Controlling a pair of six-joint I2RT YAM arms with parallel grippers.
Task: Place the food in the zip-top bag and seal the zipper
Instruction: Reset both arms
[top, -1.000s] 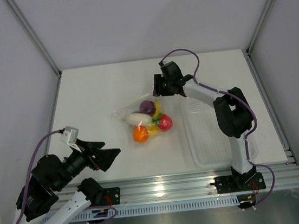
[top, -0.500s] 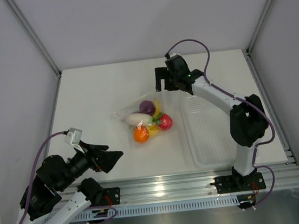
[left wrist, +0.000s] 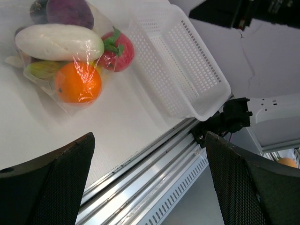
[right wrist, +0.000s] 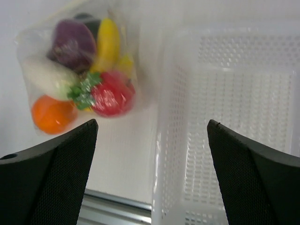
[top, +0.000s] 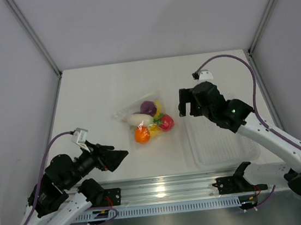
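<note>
zip-top bag [top: 123, 114]: flat on the table [top: 93, 92], just left of the tray [top: 221, 148]
food [top: 150, 120]: all inside it
left end effector [top: 120, 156]: fingers spread, empty
right end effector [top: 187, 106]: fingers spread, empty, near tray's far-left corner

Perforated tray [top: 212, 149] flat on white table [top: 93, 92], right side, its near end beside metal rail [top: 165, 186].

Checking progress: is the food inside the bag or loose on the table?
Inside: the clear bag wraps the orange ball, white piece and red fruit together. Whether it is sealed: cannot tell.
</note>
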